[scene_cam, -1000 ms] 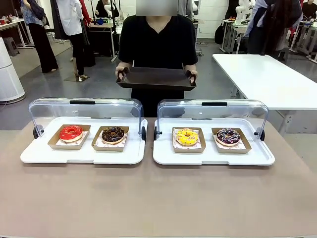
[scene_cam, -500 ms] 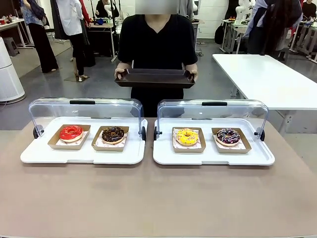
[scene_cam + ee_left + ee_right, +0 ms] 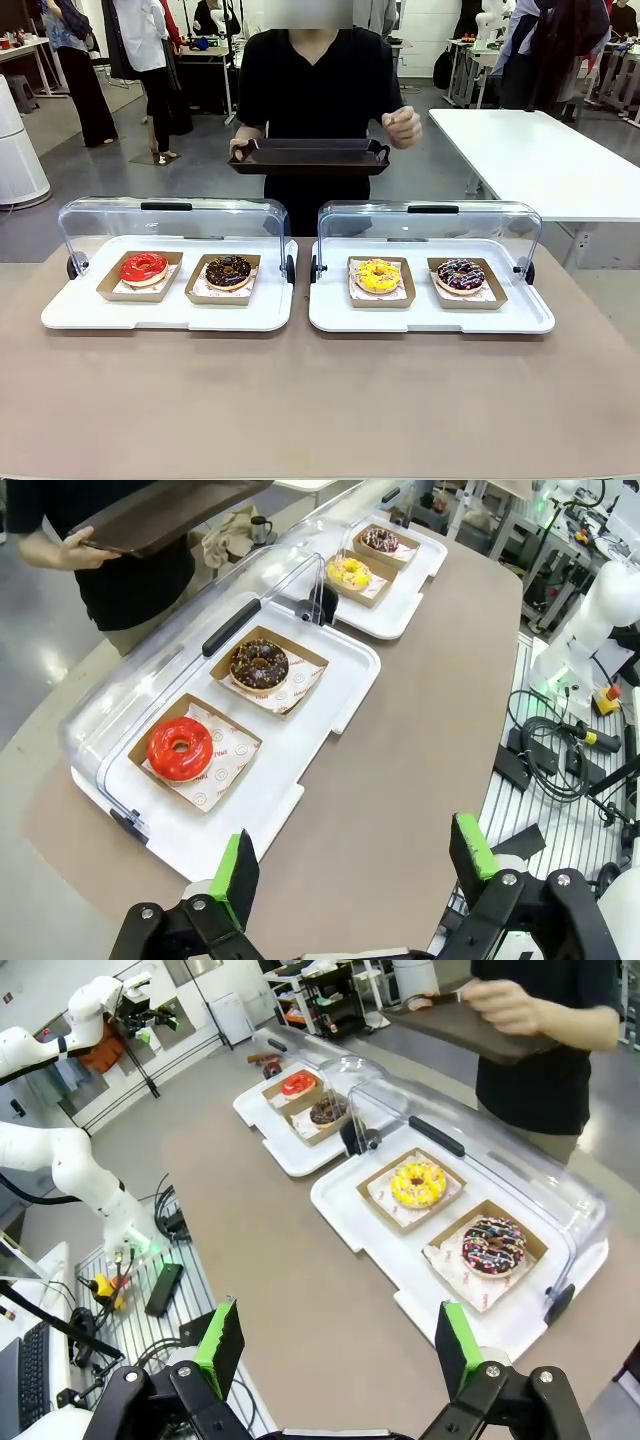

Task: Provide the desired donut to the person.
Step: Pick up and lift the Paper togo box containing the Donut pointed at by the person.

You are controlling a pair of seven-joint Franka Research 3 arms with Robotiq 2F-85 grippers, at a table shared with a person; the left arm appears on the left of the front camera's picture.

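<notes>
1 brown worktop [image 3: 320,400] spans the front view, and 1 person [image 3: 318,85] in a black T-shirt stands at its far side. On the worktop lie 2 white display trays side by side, the left display tray [image 3: 170,314] and the right display tray [image 3: 430,320], just apart at the middle. Each has 1 clear lid with a black handle, rolled back along the far edge: the left lid [image 3: 170,222] and the right lid [image 3: 430,226].

The person holds 1 dark serving tray [image 3: 310,157] level at waist height, behind the lids. The person's right hand [image 3: 240,150] grips its edge, while the person's left hand [image 3: 402,127] is raised just off its other end.

There are 4 donuts, 1 to each of 4 brown cardboard boxes, 2 boxes per display tray. From the robot's left they are the red donut [image 3: 144,267], the chocolate donut [image 3: 229,270], the yellow donut [image 3: 377,275] and the dark sprinkled donut [image 3: 460,274]. Which 1 is wanted I cannot tell.

Each box has a paper liner [image 3: 228,765] with red print (too small to read).

The left arm's jaws stand wide apart and grip nothing, green pads [image 3: 238,875] above the near worktop edge. The right arm's jaws are likewise spread and empty.
</notes>
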